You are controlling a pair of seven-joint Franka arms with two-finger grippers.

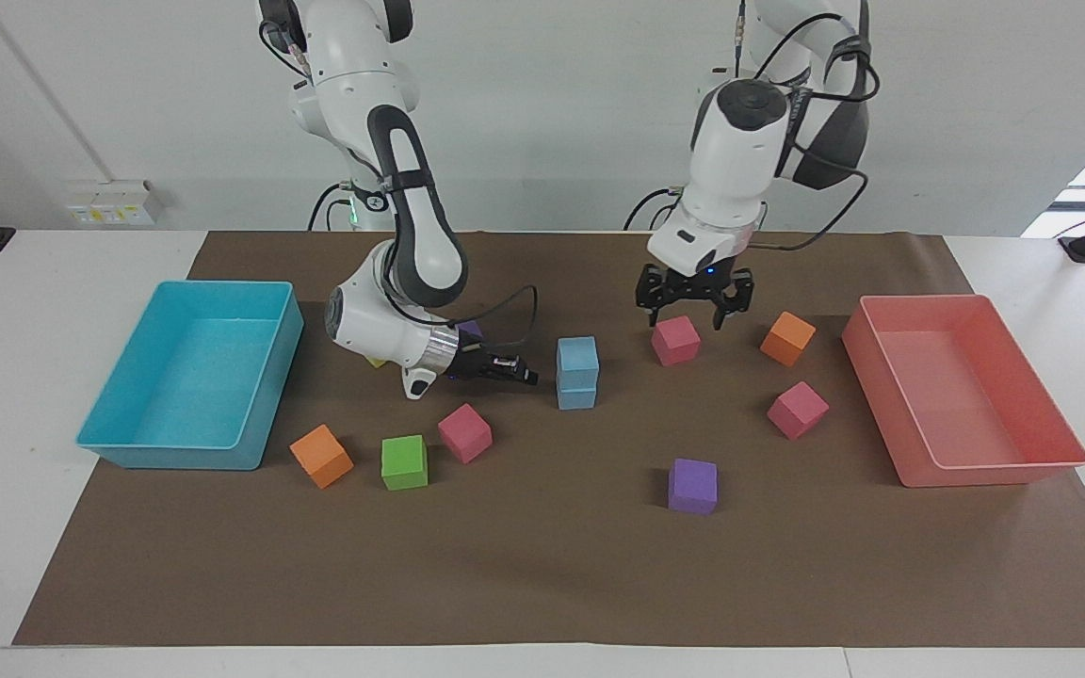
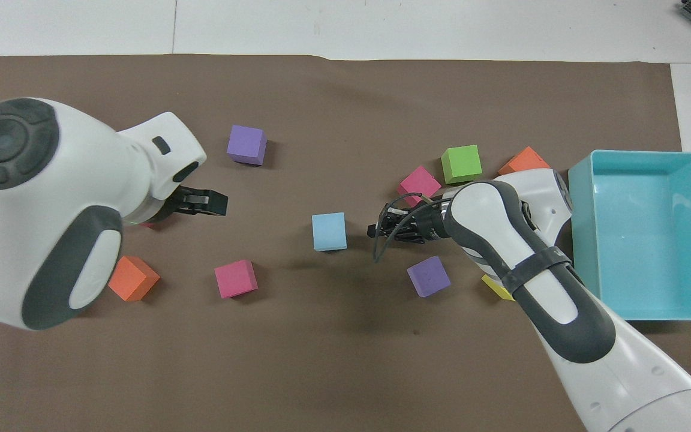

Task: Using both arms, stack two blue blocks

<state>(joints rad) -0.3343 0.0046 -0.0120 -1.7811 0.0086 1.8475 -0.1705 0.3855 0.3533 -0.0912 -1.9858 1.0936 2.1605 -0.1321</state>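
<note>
I see the two blue blocks stacked one on the other at the middle of the facing frame, on the brown paper mat; from overhead they read as a single light-blue square just left of centre. My left gripper hangs in the air at upper right of centre in the facing view, jaws spread wide and holding nothing, over a pink cube (in the overhead frame only its black fingers poke out from under the big white wrist at the left edge). My right gripper sits low just left of the stack in the facing view, pointing sideways at it, fingertips pinched together on nothing and apart from the blocks; overhead it shows just right of the blue square. A turquoise tray lies at the left of the facing frame, a pink tray at the right.
</note>
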